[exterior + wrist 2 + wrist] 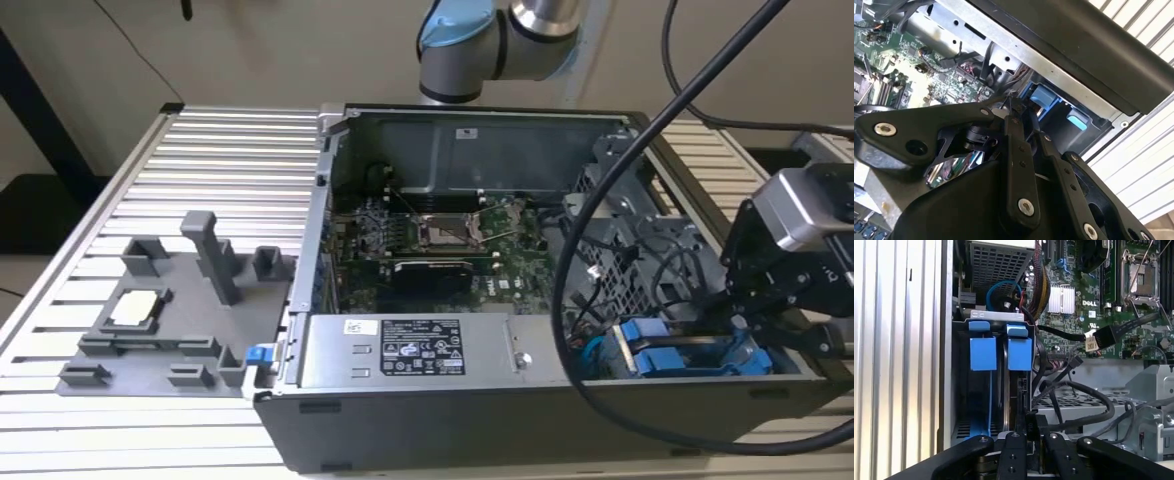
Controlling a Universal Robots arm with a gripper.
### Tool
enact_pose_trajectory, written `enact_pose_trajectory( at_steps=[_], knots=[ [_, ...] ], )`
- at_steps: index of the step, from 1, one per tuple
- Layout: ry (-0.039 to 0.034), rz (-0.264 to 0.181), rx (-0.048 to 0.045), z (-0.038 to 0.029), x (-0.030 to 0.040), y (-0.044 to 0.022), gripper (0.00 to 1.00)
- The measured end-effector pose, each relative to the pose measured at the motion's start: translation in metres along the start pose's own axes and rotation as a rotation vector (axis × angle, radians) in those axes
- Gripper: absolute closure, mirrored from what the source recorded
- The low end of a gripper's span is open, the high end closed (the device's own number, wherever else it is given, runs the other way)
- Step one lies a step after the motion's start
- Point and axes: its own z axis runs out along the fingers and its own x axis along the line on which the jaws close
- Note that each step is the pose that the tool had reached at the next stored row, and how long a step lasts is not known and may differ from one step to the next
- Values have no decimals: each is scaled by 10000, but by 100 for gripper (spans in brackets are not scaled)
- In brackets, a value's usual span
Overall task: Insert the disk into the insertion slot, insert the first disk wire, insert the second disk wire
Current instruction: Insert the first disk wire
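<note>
The insertion slot [985, 315], a grey metal bay with two blue tabs [1019, 352], sits in the case corner and also shows in the exterior view [681, 355]. The disk [1013, 390] stands edge-on inside it between blue rails, its body mostly hidden. My gripper [1032, 432] hangs right at the bay's open end, its black fingers [1014, 445] drawn close together on a black disk wire connector [1032, 419]. That wire's cable [1089, 395] loops off beside it. In the second wrist view the gripper [1009, 107] points at the blue tab [1046, 95]. My gripper [767, 300] is at the exterior view's right.
A grey power-supply box [414, 350] with a white sticker lies along the case front. The motherboard [441, 240] fills the middle, and a perforated cage [996, 260] stands beyond the bay. A loose tagged black connector [1099, 337] hangs nearby. A grey fixture [174, 300] stands on the slatted table.
</note>
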Motion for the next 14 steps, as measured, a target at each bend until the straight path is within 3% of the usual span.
enact_pose_trajectory(
  at_steps=[8, 10, 12, 14],
  knots=[
    [-8, 1, -1, 26, 9, -1, 80],
    [-5, 1, 0, 25, 9, -1, 73],
    [0, 1, -1, 5, 4, 0, 73],
    [-2, 2, -5, -55, -9, 5, 73]
  ],
)
